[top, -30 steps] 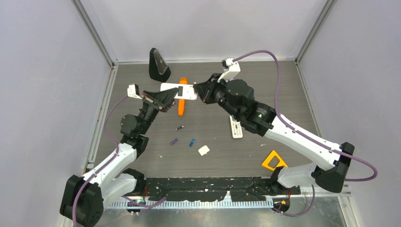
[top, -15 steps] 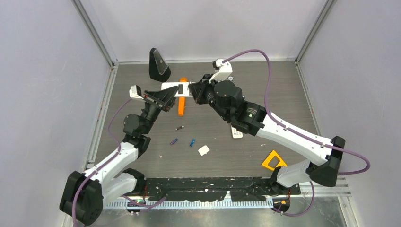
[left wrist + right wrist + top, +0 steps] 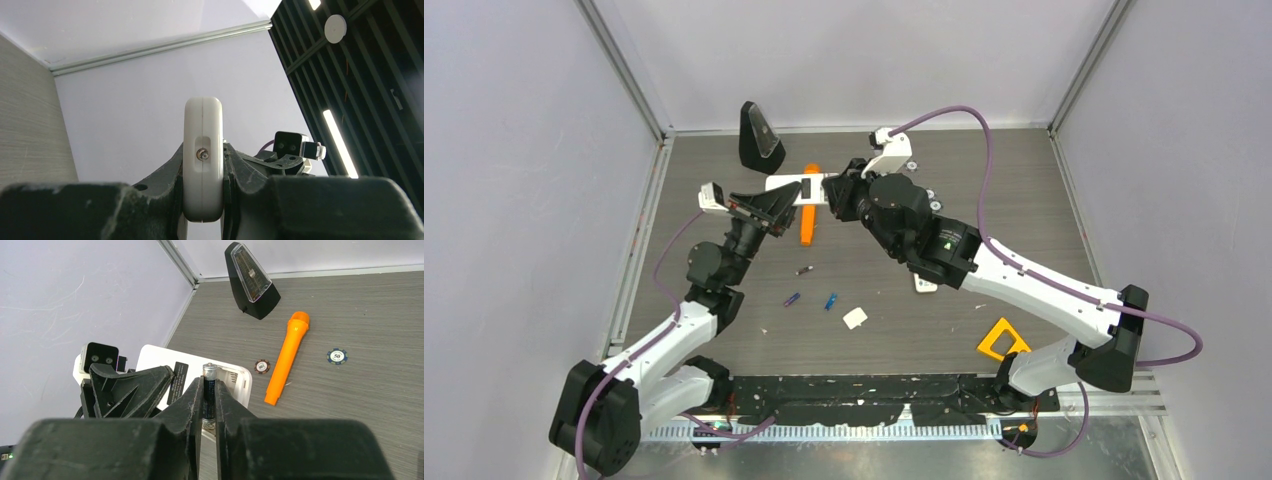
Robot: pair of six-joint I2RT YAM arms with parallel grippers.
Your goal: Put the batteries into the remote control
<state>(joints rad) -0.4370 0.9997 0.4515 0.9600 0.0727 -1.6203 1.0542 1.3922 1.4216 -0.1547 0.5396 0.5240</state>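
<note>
My left gripper (image 3: 771,207) is shut on a white remote control (image 3: 797,189) and holds it above the table, back side up. In the left wrist view the remote's end (image 3: 202,150) sits clamped between the jaws of the left gripper (image 3: 202,200). My right gripper (image 3: 209,386) is shut on a dark battery (image 3: 209,376) with a silvery tip, held at the remote's open battery compartment (image 3: 235,380). Three more batteries lie on the table: a dark one (image 3: 804,270), a purple one (image 3: 792,298) and a blue one (image 3: 830,300).
A small white cover (image 3: 855,318) lies near the loose batteries. An orange torch (image 3: 809,215), a black metronome (image 3: 760,138) and several poker chips (image 3: 262,366) (image 3: 337,356) sit at the back. A second remote (image 3: 924,284) lies under the right arm, and a yellow triangle (image 3: 1002,340) at the front right.
The right arm shifted slightly left, keeping the battery at the remote's end. The left gripper and remote hardly moved.
</note>
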